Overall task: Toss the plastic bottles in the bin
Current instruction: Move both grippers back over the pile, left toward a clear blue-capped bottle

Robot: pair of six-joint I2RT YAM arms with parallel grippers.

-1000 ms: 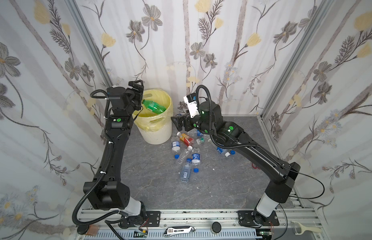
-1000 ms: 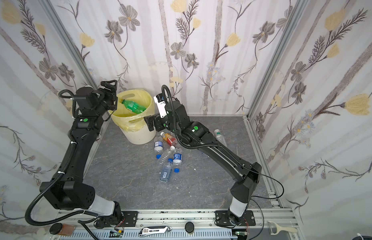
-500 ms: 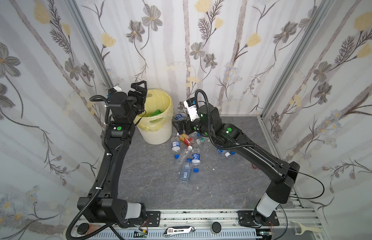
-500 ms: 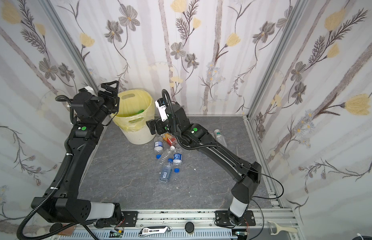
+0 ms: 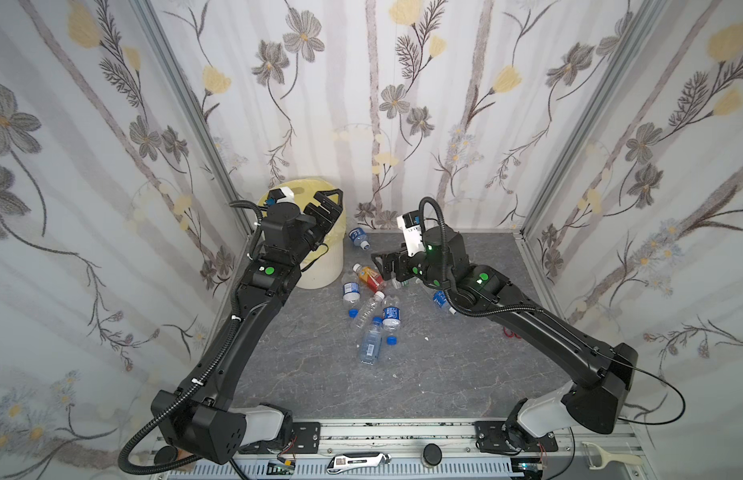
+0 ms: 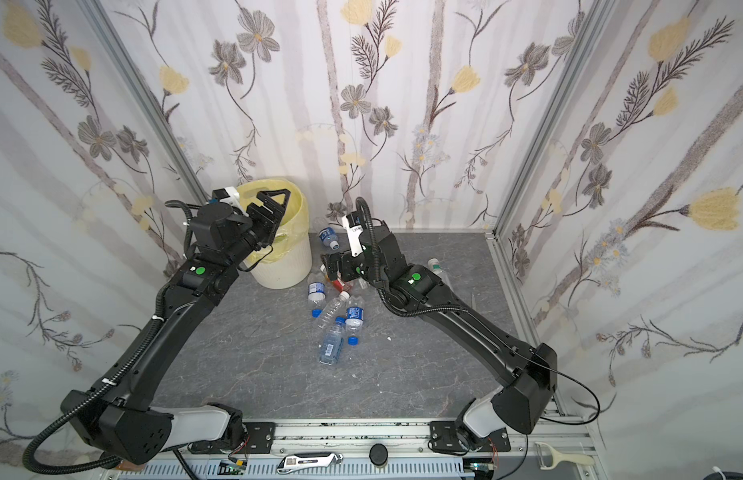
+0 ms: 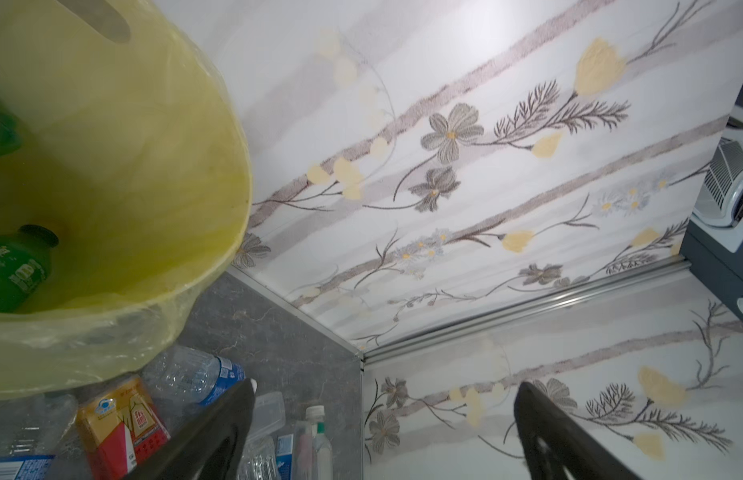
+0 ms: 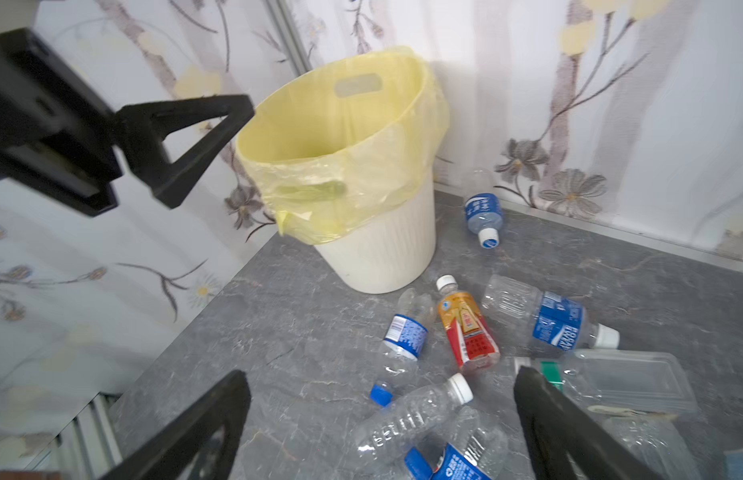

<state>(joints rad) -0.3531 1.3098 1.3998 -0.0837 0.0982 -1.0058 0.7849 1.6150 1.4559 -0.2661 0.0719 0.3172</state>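
The left gripper (image 5: 330, 205) hangs by the rim of the round cream-white ribbed plastic bin (image 5: 322, 272), jaws spread wide and empty. The bin stands in the back left corner of the grey marbled worktop (image 5: 444, 365). Two green plastic bottles (image 7: 16, 270) lie inside its pale yellow liner (image 8: 340, 124). The right gripper (image 5: 381, 265) hovers low over the clear blue-labelled plastic bottles (image 5: 372, 340) (among them an orange-red labelled bottle (image 8: 467, 328)) scattered beside the bin, and is just as wide open and holds nothing.

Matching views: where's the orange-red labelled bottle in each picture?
In a top view: orange-red bottle right of the bin.
In a top view: bottle partly hidden by right end effector.
Left wrist: bottle next to the bin.
Right wrist: bottle near the bin.
Landmark: the bin.
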